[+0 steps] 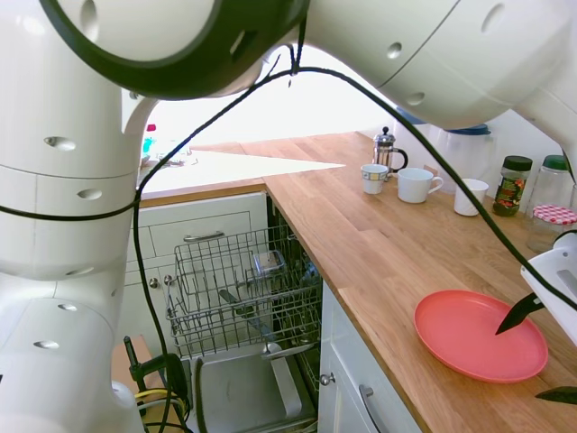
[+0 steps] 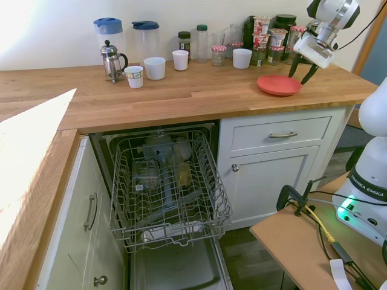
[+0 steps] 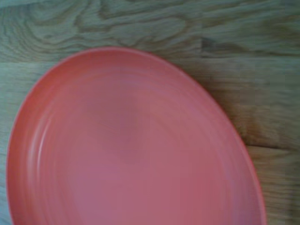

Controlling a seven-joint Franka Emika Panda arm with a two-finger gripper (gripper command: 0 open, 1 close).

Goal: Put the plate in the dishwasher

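The coral-pink plate (image 1: 478, 336) (image 2: 278, 85) (image 3: 126, 145) lies flat on the wooden counter (image 1: 379, 253), near its front edge. My gripper (image 2: 302, 71) (image 1: 539, 354) hovers open well above the plate's right side, its two dark fingers spread and holding nothing. The dishwasher (image 2: 163, 193) (image 1: 239, 298) stands open under the counter, with its wire rack (image 2: 121, 181) pulled out over the lowered door. The wrist view is filled by the plate seen from above.
White mugs (image 2: 155, 67), a French press (image 2: 112, 60), two jugs (image 2: 109, 30) and several jars (image 2: 260, 39) line the back of the counter. Glasses and dishes lie in the pulled-out rack. White cabinets (image 2: 281, 163) flank the dishwasher.
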